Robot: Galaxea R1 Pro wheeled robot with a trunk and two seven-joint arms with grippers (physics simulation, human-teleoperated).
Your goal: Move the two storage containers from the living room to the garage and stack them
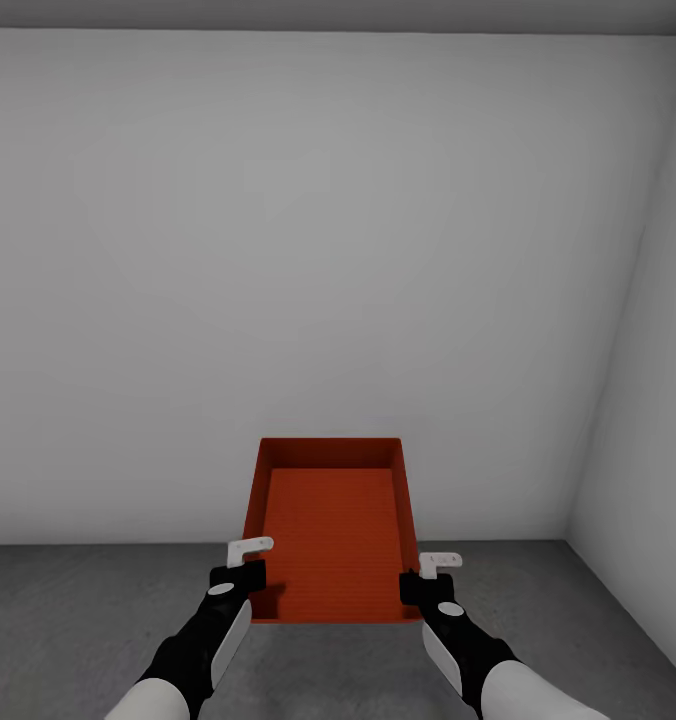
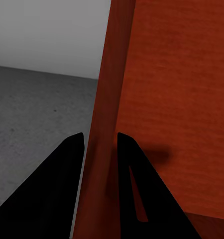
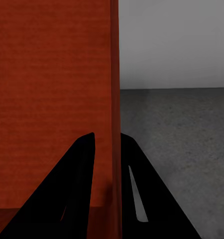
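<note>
Head view: left gripper (image 1: 246, 568) and right gripper (image 1: 424, 580) each clamp a side wall of one orange-red storage container (image 1: 330, 530) (open-topped, held level) above the dark grey floor (image 1: 78, 620); beyond stands a plain white-grey wall (image 1: 318, 260).

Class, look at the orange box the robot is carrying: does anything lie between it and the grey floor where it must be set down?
Nothing visible does. The box hangs from the left gripper and right gripper by its side walls, over grey floor near the white wall.
</note>
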